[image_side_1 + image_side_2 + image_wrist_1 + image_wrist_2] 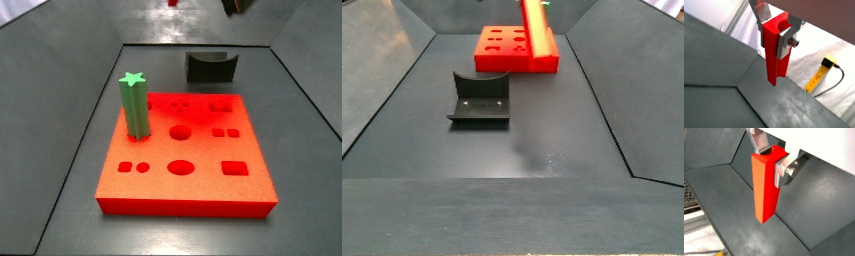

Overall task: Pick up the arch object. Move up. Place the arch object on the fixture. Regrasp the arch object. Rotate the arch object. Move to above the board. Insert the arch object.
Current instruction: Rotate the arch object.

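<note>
In both wrist views my gripper is shut on the upper end of the arch object. The arch object is a long red bar with a concave notch in its top, and it hangs at a slant, well above the dark floor. A silver finger presses on each side of it. In a side view only a red tip of the arch object shows at the picture's edge. The fixture stands bare on the floor. The board lies flat beyond it.
A green star-topped post stands upright in the board midway along one side. Sloping dark walls enclose the floor. Outside the wall, a yellow tool with a black cable lies on a pale surface.
</note>
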Available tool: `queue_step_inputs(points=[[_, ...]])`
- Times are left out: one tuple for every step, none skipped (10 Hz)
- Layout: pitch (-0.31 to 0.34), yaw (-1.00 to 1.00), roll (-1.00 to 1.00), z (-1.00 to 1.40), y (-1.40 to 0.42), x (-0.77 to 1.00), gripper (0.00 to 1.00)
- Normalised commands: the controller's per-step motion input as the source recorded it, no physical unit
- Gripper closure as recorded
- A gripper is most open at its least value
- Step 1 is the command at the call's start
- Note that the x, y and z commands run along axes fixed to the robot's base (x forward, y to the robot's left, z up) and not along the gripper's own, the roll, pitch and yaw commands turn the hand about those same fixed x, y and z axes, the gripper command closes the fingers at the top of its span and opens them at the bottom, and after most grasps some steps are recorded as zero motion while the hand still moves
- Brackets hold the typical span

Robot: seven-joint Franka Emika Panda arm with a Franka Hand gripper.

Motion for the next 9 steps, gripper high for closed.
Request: queue_step_inputs(points=[[-0.054, -0.10, -0.13, 0.30, 0.11, -0.97, 1.00], [-0.041, -0.09, -0.12, 0.20, 0.08, -0.83, 1.00], [-0.029, -0.09, -0.12, 0.14, 0.06, -0.67, 1.00], [-0.021, -0.09, -0.13, 0.09, 0.04, -0.52, 1.00], [-0.017, -0.08, -0.13, 0.05, 0.03, -0.31, 1.00], [-0.115, -0.03, -1.00, 0.00, 0.00, 0.00, 1.00], [-0.102, -0.03, -1.00, 0.00, 0.03, 0.15, 1.00], [-0.099, -0.03, -1.00, 0.01, 0.05, 0.12, 1.00], [-0.104, -0.04, -1.00, 0.01, 0.00, 0.03, 1.00]])
